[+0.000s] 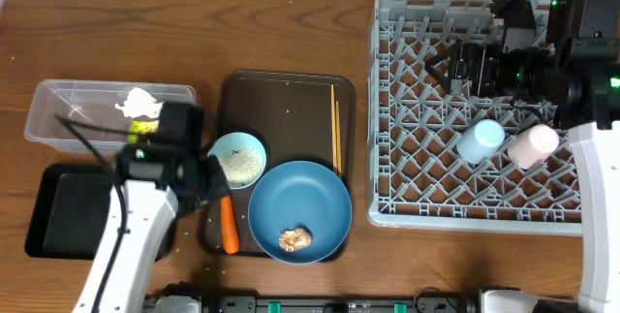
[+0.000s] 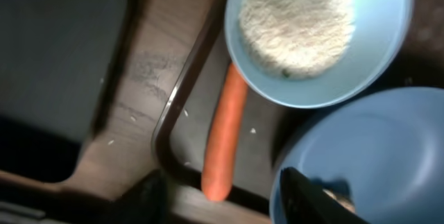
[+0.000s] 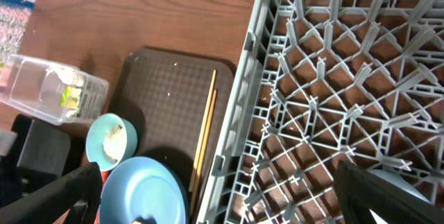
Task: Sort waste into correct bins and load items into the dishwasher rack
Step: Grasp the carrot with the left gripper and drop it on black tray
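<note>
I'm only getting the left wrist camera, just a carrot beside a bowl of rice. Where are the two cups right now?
Observer: The light blue cup and the pale pink cup both sit in the grey rack, side by side toward its right side.
Operator: And the chopsticks?
Observer: The chopsticks lie along the right edge of the brown tray, not in the rack.
Operator: Anything in the clear tub?
Observer: The clear tub holds the white wrapper and the green-yellow packet.
</note>
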You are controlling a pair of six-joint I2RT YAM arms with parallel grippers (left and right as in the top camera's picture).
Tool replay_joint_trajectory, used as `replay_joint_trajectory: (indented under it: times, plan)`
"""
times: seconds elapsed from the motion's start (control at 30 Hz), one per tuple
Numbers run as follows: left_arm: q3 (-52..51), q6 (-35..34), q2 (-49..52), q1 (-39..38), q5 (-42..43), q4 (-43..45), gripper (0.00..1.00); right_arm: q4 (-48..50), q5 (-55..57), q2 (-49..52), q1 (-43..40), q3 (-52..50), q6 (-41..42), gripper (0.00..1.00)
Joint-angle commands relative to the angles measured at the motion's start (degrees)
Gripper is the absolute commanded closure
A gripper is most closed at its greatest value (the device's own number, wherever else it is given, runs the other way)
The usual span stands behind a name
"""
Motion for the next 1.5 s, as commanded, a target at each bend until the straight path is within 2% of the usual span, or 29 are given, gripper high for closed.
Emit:
replay_joint_trajectory:
  times: [0.0, 0.17, 0.53, 0.8, 1.03, 1.13, 1.3, 1.47]
  plan:
    - [-6.6, -3.0, -0.5, -0.1, -0.1, 2.6, 0.46, 0.1, -0.2, 0.1, 0.5, 0.1, 0.1, 0.01]
    - [-13.4, -3.0, 0.7, -0.2, 3.6, 8.2, 0.46, 0.0, -0.2, 0.1, 0.5, 0.1, 0.1, 0.01]
    - [-20.9, -2.3, 3.2, -0.7, 6.9, 17.1, 0.46, 0.0, -0.2, 0.1, 0.5, 0.1, 0.1, 0.01]
    - [-21.3, -1.9, 5.1, -0.7, 7.3, 20.6, 0.47, 0.0, -0.2, 0.1, 0.5, 0.1, 0.1, 0.01]
    - [-21.3, -1.9, 7.5, -0.7, 8.3, 21.1, 0.86, 0.0, -0.2, 0.1, 0.5, 0.1, 0.1, 0.01]
    - [-19.5, -1.9, 6.8, -0.7, 10.1, 19.0, 0.91, -0.1, -0.2, 0.1, 0.5, 0.1, 0.1, 0.01]
    - [-12.0, -1.9, 4.4, -0.7, 9.2, 11.9, 0.92, -0.2, -0.2, 0.1, 0.5, 0.1, 0.1, 0.01]
    - [-3.1, -3.2, 1.7, -0.2, 3.6, 3.2, 0.92, -0.4, -0.2, 0.1, 0.5, 0.1, 0.1, 0.01]
